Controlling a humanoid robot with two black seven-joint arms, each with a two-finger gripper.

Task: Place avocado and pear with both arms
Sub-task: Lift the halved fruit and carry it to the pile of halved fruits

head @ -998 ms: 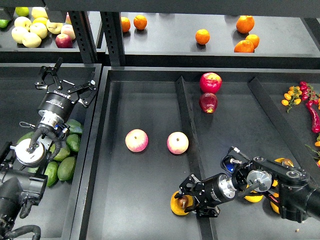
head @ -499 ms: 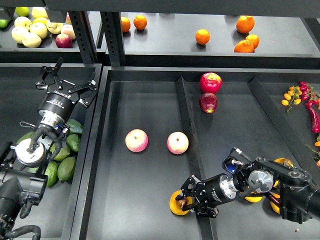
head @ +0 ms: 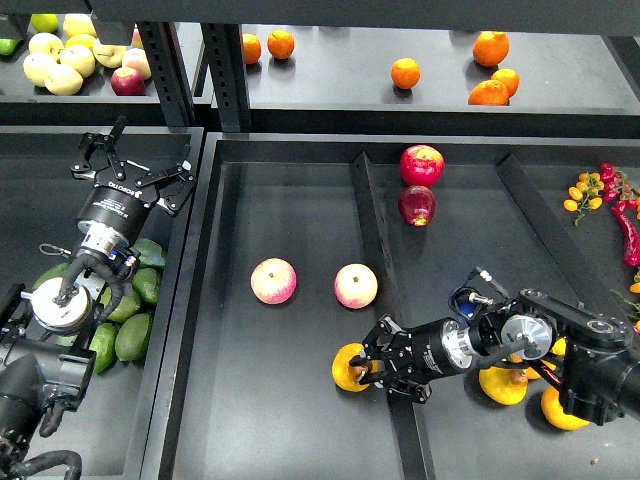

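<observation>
The pear (head: 346, 369) is an orange-yellow fruit at the near middle of the big tray (head: 300, 200), just left of the divider (head: 372, 260). My right gripper (head: 372, 365) is shut on it from the right. Several green avocados (head: 134, 336) lie in the left bin, partly hidden by my left arm. My left gripper (head: 133, 162) is open and empty, beyond the avocados and clear of them.
Two pink-yellow apples (head: 273, 281) (head: 355, 286) lie in the tray's left compartment, beyond the pear. Two red apples (head: 421, 165) sit at the back right. More pears lie under my right arm. Oranges (head: 405, 73) are on the shelf, chillies (head: 628, 225) at far right.
My right gripper has moved up and to the left with the pear, carrying it a little farther into the left compartment. The left arm has not moved.
</observation>
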